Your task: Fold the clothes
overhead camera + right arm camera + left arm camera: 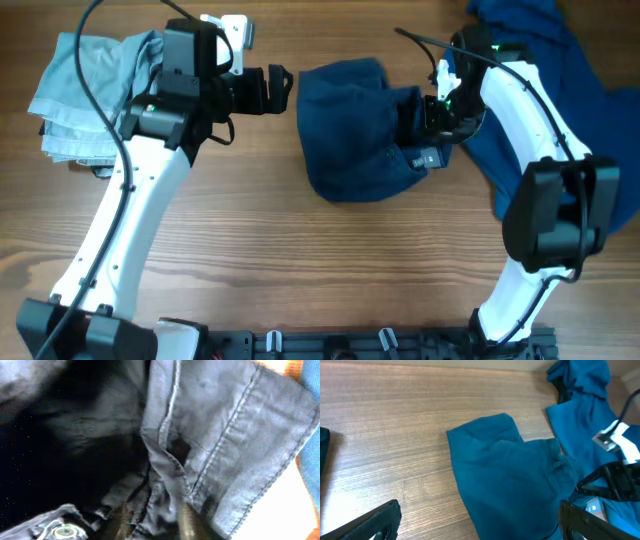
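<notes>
White casing covers both arms. The left arm is stretched from the table's near left corner up and across to the far middle, where its black wrist is turned to the right. The left gripper is held spread wide above bare wood, just left of the navy garment and not touching it. In the left wrist view its two dark fingers are seen far apart at the lower corners, with the navy garment lying ahead. The right arm is raised from the near right edge, bent at a black elbow, and brought back down and leftward. The right gripper is lowered onto the navy garment's right edge. In the right wrist view a stitched ridge of cloth lies between its blurred, parted fingers. The navy garment is laid in a folded heap at the table's far centre. A navy pile is spread at the far right, partly under the right arm, and a denim piece is stacked at the far left behind the left arm. The table is of brown wood-grain boards, and a black rail is fixed along its near edge.
</notes>
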Available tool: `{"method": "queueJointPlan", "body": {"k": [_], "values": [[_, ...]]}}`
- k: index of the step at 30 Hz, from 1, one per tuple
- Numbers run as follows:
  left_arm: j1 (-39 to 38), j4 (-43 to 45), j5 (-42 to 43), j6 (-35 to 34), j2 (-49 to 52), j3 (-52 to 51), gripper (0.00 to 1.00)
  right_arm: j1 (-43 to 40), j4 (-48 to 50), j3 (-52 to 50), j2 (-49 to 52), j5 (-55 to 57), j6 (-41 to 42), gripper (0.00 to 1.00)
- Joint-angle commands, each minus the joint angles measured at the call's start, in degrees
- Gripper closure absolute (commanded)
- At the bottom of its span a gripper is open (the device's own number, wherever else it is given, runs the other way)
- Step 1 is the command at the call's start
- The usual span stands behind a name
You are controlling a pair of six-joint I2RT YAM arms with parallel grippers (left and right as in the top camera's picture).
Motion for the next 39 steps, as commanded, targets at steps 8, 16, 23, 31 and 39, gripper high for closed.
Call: {"method": "queueJointPlan", "body": {"k": [8,16,23,31,39], "values": [[0.5,0.9,-0.3,1.3,0.5,0.1,0.00,0.4,16.8,-1.2,-0.8,-10.3,18.9,0.34],[0.5,0.9,-0.3,1.4,0.5,0.1,0.00,3.0,25.8,-1.6,5.2,-13.4,21.3,0.75],[0.5,0.6,-0.3,1.4,0.5,0.1,0.00,2.4,44.6,0.3,4.9,-18.2,21.4,0.96],[0.5,0.7,-0.3,1.4,0.5,0.1,0.00,2.4,51.7,0.3,12.3,-1.3,21.2,0.96],[0.5,-0.7,-0.3,1.3,0.6,0.1,0.00,-4.1,41.7,2.0,4.0,-6.8,13.6,0.04]]}}
